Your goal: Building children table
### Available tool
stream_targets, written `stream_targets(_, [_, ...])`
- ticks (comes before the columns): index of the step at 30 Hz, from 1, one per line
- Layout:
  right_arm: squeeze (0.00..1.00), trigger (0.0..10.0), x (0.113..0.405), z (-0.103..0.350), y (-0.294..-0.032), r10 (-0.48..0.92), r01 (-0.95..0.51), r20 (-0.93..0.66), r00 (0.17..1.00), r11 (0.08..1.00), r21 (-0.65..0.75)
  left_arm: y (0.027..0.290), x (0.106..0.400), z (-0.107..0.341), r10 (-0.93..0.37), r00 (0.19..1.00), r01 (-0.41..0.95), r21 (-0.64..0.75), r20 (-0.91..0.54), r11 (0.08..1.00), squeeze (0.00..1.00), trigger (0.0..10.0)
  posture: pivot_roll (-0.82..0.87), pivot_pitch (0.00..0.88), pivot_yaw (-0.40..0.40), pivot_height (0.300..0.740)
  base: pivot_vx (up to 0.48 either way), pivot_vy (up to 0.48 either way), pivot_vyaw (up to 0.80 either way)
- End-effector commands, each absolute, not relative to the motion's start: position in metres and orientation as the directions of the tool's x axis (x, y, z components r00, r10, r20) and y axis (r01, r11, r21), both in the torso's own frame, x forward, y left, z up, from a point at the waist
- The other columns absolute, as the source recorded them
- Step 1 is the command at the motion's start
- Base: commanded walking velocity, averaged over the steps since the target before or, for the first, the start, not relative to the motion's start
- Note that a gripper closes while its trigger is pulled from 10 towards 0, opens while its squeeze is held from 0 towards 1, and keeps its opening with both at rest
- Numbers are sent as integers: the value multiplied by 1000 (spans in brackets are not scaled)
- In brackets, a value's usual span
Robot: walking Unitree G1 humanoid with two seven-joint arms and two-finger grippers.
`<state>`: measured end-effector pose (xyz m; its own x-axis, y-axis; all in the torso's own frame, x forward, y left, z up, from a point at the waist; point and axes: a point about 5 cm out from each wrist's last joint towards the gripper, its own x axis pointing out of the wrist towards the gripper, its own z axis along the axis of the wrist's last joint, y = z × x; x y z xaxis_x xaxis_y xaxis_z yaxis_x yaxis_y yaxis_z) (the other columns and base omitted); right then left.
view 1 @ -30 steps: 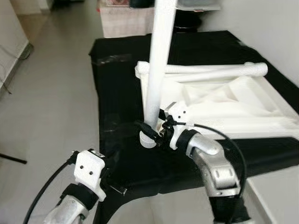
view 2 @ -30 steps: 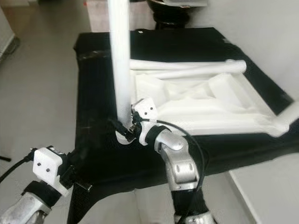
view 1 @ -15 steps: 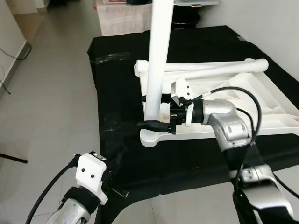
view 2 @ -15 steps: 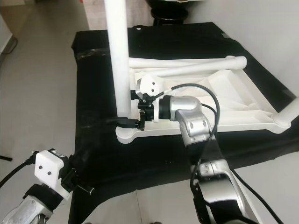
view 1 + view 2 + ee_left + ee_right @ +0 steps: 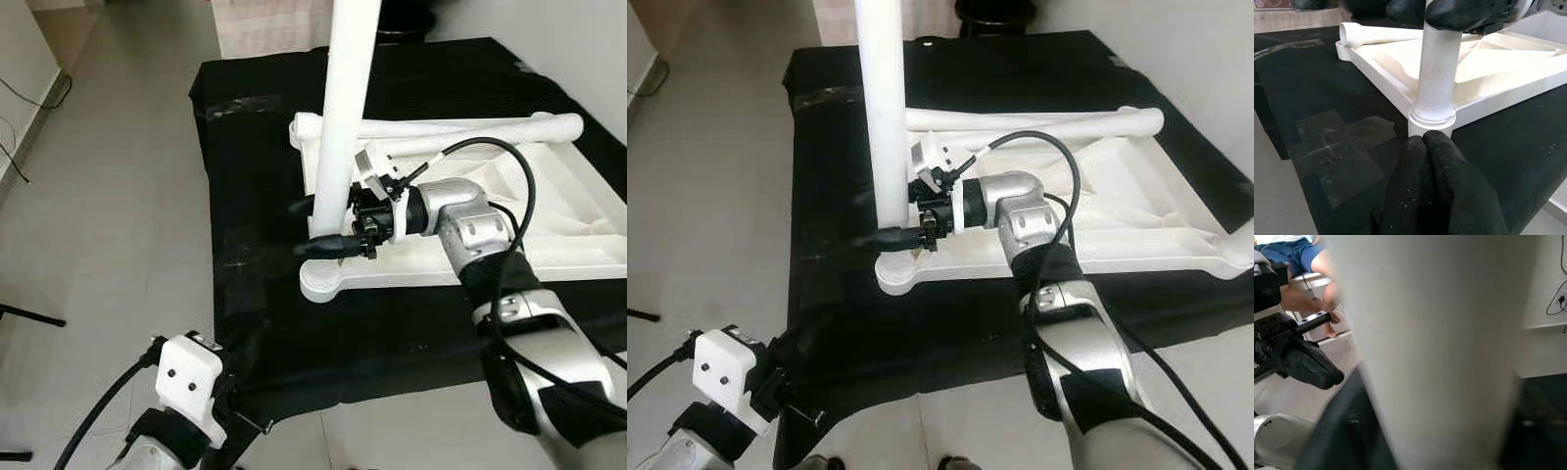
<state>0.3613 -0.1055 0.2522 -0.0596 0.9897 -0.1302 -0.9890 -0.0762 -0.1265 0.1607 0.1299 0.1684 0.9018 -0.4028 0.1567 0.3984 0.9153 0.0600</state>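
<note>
The white tabletop [image 5: 549,250] lies upside down on a black-covered table [image 5: 255,127]. A white leg [image 5: 345,117] stands upright in its near-left corner socket [image 5: 323,284]. My right gripper [image 5: 318,228] is shut on the lower part of this leg, one finger [image 5: 328,247] in front and the other behind; the right wrist view has the leg [image 5: 1435,347] very close. A second white leg [image 5: 460,132] lies across the far edge of the tabletop. My left gripper [image 5: 1424,141] is shut on nothing, low at the table's front edge, its tips pointing at the socket [image 5: 1432,120].
Grey tiled floor [image 5: 98,196] runs along the left of the table, and a white wall [image 5: 588,39] stands on the right. Taped patches [image 5: 1337,147] shine on the black cloth. A seated person's legs [image 5: 1303,264] appear beyond the leg.
My right gripper has risen from the foot of the upright leg to a hold higher on it. The camera has shifted. The left gripper stays low at the front edge.
</note>
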Motion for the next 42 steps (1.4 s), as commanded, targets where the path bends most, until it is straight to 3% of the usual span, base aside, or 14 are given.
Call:
stream_targets(1, [0, 0, 362, 256, -104, 988, -985, -126, -85, -102, -136, 129, 157, 166, -415, 901, 410, 67, 126, 910, 0, 10000, 167, 241, -39, 740, 0, 0, 0])
stream_targets(13, [0, 0, 364, 250, -121, 995, -985, -99, 2, -15, -171, 128, 157, 167, -414, 902, 409, 62, 122, 910, 0, 10000, 141, 237, -48, 740, 0, 0, 0])
stream_targets(15, [0, 0, 361, 224, -120, 954, -947, -40, 296, 288, -138, 129, 159, 167, -410, 903, 405, 63, 127, 912, 0, 10000, 126, 231, -54, 740, 0, 0, 0])
stream_targets(16, [0, 0, 361, 224, -120, 954, -947, -40, 296, 288, -138, 129, 159, 167, -410, 903, 405, 63, 127, 912, 0, 10000, 126, 231, -54, 740, 0, 0, 0])
stream_targets(17, [0, 0, 359, 196, -114, 733, -731, -55, 678, 663, -165, 130, 160, 167, -409, 903, 404, 66, 129, 913, 0, 10000, 120, 227, -52, 740, 0, 0, 0])
stream_targets(23, [0, 0, 305, 164, -94, 474, -475, -60, 879, 852, -223, 134, 170, 166, -415, 900, 408, 75, 136, 910, 0, 10000, 72, 172, -21, 740, 0, 0, 0])
stream_targets(32, [0, 0, 317, 161, -83, 538, -535, -68, 840, 801, -268, 137, 180, 162, -397, 906, 389, 82, 149, 918, 0, 10000, 78, 133, -50, 740, 0, 0, 0])
stream_targets(33, [0, 10000, 317, 161, -82, 585, -585, -84, 807, 771, -252, 137, 180, 162, -386, 910, 377, 83, 153, 923, 0, 10000, 79, 126, -54, 740, 0, 0, 0])
stream_targets(35, [0, 10000, 315, 164, -82, 629, -630, -82, 773, 747, -212, 137, 181, 162, -379, 912, 371, 83, 155, 925, 0, 10000, 79, 126, -54, 740, 0, 0, 0])
stream_targets(36, [463, 10000, 312, 168, -80, 691, -694, -84, 718, 700, -170, 137, 181, 162, -381, 912, 373, 81, 155, 924, 0, 10000, 78, 127, -53, 740, 0, 0, 0])
stream_targets(37, [463, 10000, 312, 168, -80, 691, -694, -84, 718, 700, -170, 137, 181, 162, -381, 912, 373, 81, 155, 924, 0, 10000, 78, 127, -53, 740, 0, 0, 0])
stream_targets(38, [1000, 10000, 306, 193, -75, 874, -872, -12, 486, 483, -83, 136, 180, 162, -392, 908, 385, 75, 151, 920, 0, 10000, 75, 129, -51, 740, 0, 0, 0])
stream_targets(41, [1000, 10000, 301, 205, -75, 911, -906, 15, 412, 411, -104, 135, 179, 162, -396, 906, 390, 73, 151, 918, 0, 10000, 77, 129, -51, 740, 0, 0, 0])
stream_targets(42, [1000, 10000, 300, 220, -82, 959, -943, 9, 283, 280, -181, 134, 178, 162, -401, 903, 395, 70, 151, 916, 0, 10000, 82, 134, -53, 740, 0, 0, 0])
